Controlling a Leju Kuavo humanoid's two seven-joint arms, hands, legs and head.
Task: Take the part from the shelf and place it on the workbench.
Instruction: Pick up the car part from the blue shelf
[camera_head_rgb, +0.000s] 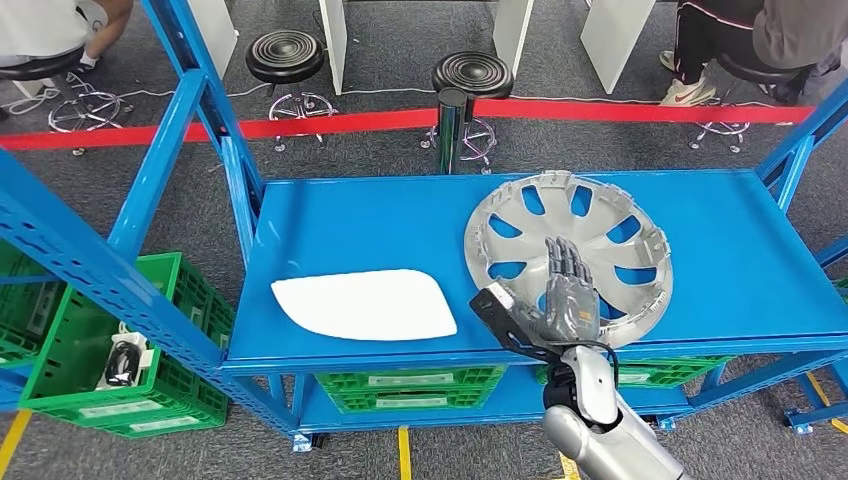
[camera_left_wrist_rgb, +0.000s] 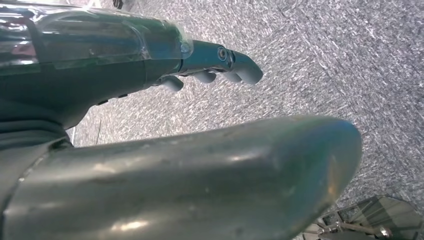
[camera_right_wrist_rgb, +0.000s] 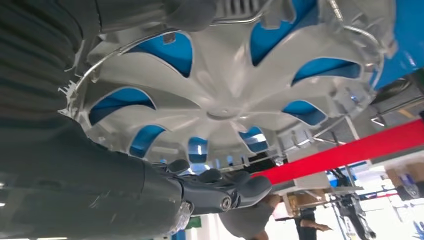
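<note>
1. The white panel (camera_head_rgb: 365, 304) lies flat on the left of the blue shelf (camera_head_rgb: 400, 215), near its front edge.
2. The hubcap (camera_head_rgb: 568, 255) lies on the shelf's right half, not yet lifted; grasping and carrying to the counter appear to remain.
3. The right hand (camera_head_rgb: 563, 298) hovers over its near rim, fingers spread, holding nothing.
4. Bare shelf surrounds the hubcap.
5. The left hand (camera_left_wrist_rgb: 220, 62) hangs over the floor, fingers extended, empty.
</note>
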